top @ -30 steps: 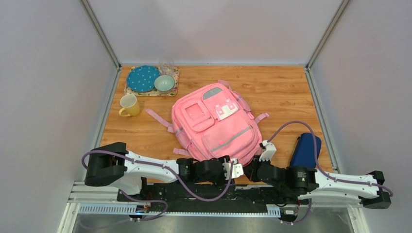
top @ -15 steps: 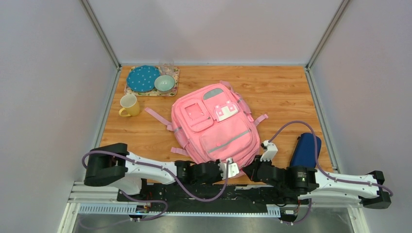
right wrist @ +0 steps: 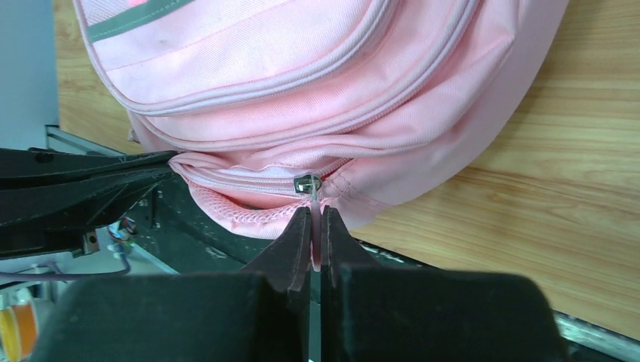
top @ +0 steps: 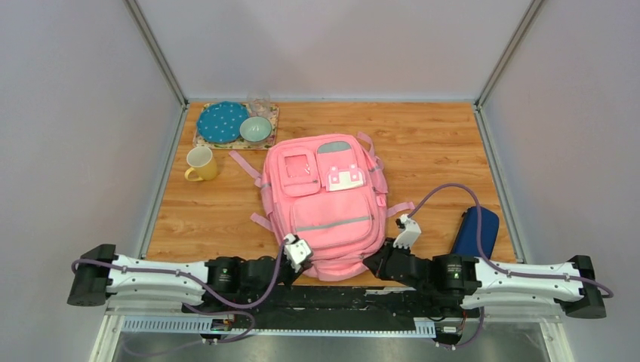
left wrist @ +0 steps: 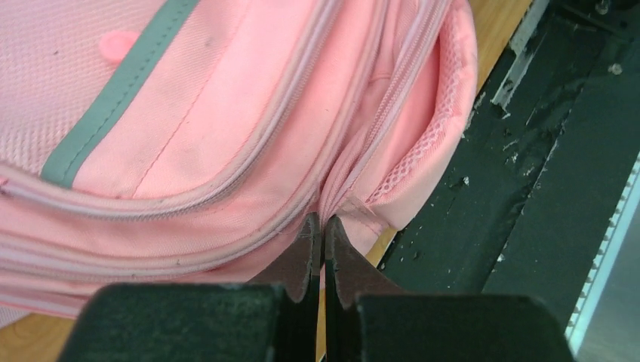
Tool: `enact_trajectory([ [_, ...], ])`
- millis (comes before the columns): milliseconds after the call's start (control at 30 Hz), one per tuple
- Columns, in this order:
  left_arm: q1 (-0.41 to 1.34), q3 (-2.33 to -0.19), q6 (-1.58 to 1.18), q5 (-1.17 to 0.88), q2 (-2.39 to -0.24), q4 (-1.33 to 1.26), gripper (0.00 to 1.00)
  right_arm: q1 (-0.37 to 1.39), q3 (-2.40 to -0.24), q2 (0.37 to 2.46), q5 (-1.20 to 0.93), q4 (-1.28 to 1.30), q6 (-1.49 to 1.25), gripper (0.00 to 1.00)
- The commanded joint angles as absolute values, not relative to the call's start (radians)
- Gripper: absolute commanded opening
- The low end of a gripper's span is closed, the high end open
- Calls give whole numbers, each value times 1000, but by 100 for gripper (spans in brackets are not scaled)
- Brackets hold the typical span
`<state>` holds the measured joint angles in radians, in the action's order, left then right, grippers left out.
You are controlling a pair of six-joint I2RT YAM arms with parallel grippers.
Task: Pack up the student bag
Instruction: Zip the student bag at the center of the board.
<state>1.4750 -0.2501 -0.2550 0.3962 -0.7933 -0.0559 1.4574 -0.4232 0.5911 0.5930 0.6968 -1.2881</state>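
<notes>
The large pink fabric backpack [top: 323,197] lay mid-table, bottom at the near edge. The left gripper [left wrist: 323,225] pinched its seam, likely bracing it. The right gripper [right wrist: 316,217] had its fingers clamped on the zip pull [right wrist: 315,200], probably for opening.

wooden table [top: 438,143] | student bag [top: 324,204] centre | tray [top: 226,145], yellow mug [top: 200,163] far-left | blue case [top: 475,232] right

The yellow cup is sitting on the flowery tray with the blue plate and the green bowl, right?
Not quite. The yellow cup is not on the tray. It stands on the bare table, just in front of the tray. The blue plate and the green bowl are on the tray, as you said. The top external view shows this.
</notes>
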Motion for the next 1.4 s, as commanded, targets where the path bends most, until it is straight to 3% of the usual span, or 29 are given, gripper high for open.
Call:
enact_trajectory([
  [0,1470,-167,-460,615,-556,271,0,1433,-434,629,744,839,-1282,0],
  [167,1470,-138,-443,592,-349,293,1,1431,-425,632,697,721,-1174,0],
  [200,1470,-147,-419,569,-345,290,14,1431,-420,632,681,694,-1148,0],
  [267,1470,-167,-394,546,-362,282,27,1431,-420,644,631,615,-1079,0],
  [300,1470,-202,-367,528,-408,282,38,1431,-426,652,611,594,-1056,0],
  [333,1470,-225,-356,523,-441,287,41,1431,-429,666,585,541,-1027,0],
  [467,1470,-350,-272,480,-656,263,45,1431,-472,755,412,472,-919,0],
  [700,1470,-494,-131,295,-891,109,47,1436,-529,896,359,517,-925,0],
  [1067,1470,-450,-164,140,-1046,-35,47,1436,-422,792,376,499,-988,2],
  [1167,1470,-431,-196,147,-1061,-90,53,1436,-400,787,359,479,-991,2],
  [1233,1470,-425,-206,150,-1062,-139,68,1436,-394,796,354,472,-992,2],
  [1367,1470,-419,-180,138,-1087,-201,70,1436,-394,825,347,446,-997,0],
])
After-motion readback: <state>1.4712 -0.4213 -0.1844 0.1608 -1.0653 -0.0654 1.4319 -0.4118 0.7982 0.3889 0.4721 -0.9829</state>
